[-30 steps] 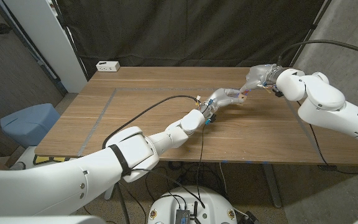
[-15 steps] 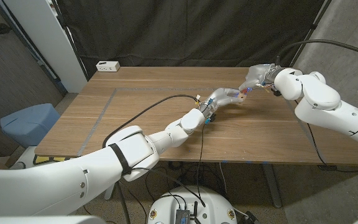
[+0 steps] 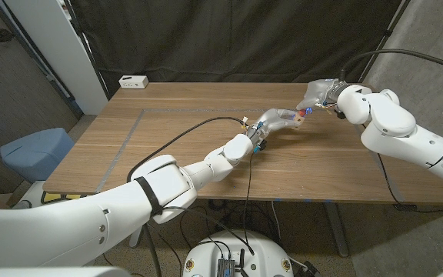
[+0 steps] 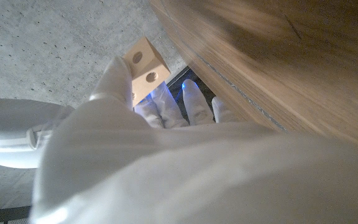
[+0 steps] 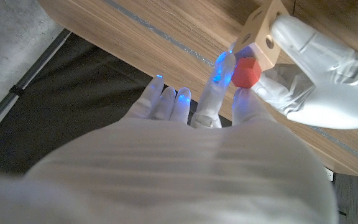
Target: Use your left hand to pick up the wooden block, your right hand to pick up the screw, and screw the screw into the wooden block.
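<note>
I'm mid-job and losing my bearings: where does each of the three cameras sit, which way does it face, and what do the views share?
Head view: sits on the robot's head, looks down over the table; both arms reach in, left hand and right hand meeting at the block.
Left wrist view: sits on the left wrist, looks along the left hand holding the block.
Right wrist view: sits on the right wrist, looks along the right hand pinching the red-headed screw at the block; the left hand shows too.
Shared: all three show the block.
</note>
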`<act>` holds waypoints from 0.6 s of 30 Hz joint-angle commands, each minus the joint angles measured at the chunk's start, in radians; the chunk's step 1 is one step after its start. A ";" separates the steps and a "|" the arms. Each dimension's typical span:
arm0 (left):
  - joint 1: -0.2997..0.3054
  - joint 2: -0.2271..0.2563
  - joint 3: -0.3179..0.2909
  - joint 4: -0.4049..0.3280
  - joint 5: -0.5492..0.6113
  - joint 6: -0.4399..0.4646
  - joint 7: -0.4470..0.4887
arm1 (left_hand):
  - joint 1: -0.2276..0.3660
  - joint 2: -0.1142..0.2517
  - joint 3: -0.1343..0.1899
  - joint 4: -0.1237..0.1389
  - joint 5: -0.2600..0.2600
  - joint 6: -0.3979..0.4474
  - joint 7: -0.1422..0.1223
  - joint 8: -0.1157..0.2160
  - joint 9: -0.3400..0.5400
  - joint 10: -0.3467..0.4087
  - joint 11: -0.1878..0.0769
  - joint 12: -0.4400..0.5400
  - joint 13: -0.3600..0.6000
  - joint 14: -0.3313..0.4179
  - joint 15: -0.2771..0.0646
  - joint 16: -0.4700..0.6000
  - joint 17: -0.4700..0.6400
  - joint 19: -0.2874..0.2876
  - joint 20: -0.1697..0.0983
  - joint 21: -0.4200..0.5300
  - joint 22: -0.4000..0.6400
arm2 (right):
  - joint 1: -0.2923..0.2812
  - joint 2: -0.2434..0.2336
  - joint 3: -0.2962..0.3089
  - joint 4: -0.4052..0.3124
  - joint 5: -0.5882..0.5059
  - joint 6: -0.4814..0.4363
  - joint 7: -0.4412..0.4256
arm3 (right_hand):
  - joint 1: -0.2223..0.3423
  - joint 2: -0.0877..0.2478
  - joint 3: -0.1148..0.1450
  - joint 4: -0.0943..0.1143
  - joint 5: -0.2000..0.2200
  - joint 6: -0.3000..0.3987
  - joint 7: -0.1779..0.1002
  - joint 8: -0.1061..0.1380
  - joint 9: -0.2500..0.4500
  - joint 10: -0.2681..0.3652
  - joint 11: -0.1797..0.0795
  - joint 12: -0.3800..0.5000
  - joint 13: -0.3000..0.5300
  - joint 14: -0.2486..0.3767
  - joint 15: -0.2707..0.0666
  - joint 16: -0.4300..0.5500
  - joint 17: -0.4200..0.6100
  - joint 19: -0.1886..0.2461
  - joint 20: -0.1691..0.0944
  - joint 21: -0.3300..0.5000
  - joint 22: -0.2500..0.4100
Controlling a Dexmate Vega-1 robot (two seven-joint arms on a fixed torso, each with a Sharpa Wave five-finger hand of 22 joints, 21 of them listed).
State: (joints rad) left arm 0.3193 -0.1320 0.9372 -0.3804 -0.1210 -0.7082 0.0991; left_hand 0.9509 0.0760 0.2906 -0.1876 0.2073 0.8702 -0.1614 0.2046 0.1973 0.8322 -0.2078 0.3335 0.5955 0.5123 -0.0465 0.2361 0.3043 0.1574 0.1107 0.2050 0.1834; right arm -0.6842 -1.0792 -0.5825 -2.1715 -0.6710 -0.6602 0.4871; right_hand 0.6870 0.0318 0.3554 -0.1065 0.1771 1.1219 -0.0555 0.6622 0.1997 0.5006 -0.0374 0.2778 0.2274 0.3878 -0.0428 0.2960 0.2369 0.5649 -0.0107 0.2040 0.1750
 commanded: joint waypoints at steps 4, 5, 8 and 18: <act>0.000 0.001 0.003 0.000 0.000 -0.004 0.006 | -0.030 0.046 0.046 0.038 0.006 0.019 -0.009 0.012 0.005 0.009 -0.003 0.003 0.003 0.012 -0.105 -0.001 0.002 0.005 0.000 0.008 0.004 | 0.006 0.020 -0.018 0.007 -0.046 -0.034 0.007 | -0.026 0.000 -0.013 0.005 -0.002 0.008 0.000 0.001 -0.002 0.017 0.001 0.008 0.000 0.016 -0.059 0.007 0.000 0.008 0.008 0.008 0.001; 0.000 0.001 0.003 0.000 0.001 -0.005 0.007 | -0.030 0.046 0.046 0.038 0.006 0.018 -0.008 0.011 0.005 0.009 -0.003 0.003 0.003 0.012 -0.105 -0.001 0.002 0.004 0.001 0.008 0.004 | 0.005 0.020 -0.017 0.006 -0.046 -0.036 0.006 | -0.032 -0.004 -0.017 0.006 -0.003 0.007 -0.002 -0.001 -0.002 0.016 0.002 0.006 -0.001 0.017 -0.059 0.007 0.000 0.008 0.009 0.007 0.001; 0.000 0.001 0.003 0.000 0.002 -0.008 0.009 | -0.030 0.045 0.045 0.037 0.006 0.019 -0.009 0.012 0.005 0.009 -0.003 0.003 0.003 0.012 -0.106 0.000 0.002 0.005 0.000 0.009 0.004 | 0.001 0.018 -0.011 0.002 -0.044 -0.038 0.005 | -0.051 -0.013 -0.028 0.011 -0.004 -0.001 -0.003 -0.007 -0.004 0.015 0.006 0.003 -0.002 0.016 -0.057 0.005 -0.001 0.006 0.014 0.005 0.001; 0.000 0.002 0.002 0.000 0.002 -0.011 0.010 | -0.030 0.046 0.046 0.038 0.006 0.019 -0.008 0.012 0.005 0.009 -0.003 0.003 0.003 0.011 -0.107 0.000 0.003 0.005 0.000 0.009 0.004 | -0.018 0.010 0.012 -0.016 -0.021 -0.064 -0.005 | -0.115 -0.029 -0.058 0.031 -0.004 -0.042 0.010 -0.036 -0.007 0.003 0.030 -0.013 -0.005 0.006 -0.042 -0.005 -0.002 -0.005 0.023 -0.001 0.002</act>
State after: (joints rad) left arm 0.3192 -0.1313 0.9392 -0.3800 -0.1213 -0.7122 0.1054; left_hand 0.9509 0.0760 0.2906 -0.1876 0.2043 0.8691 -0.1625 0.2046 0.1980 0.8320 -0.2080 0.3321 0.5955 0.5122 -0.0465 0.2361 0.3041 0.1574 0.1106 0.2050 0.1834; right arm -0.6846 -1.0647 -0.5912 -2.1708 -0.7055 -0.7002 0.4914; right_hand 0.5861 0.0020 0.3037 -0.0786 0.1736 1.0866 -0.0492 0.6304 0.1904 0.4986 -0.0200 0.2673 0.2229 0.3985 -0.0429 0.2919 0.2320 0.5570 0.0078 0.2040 0.1748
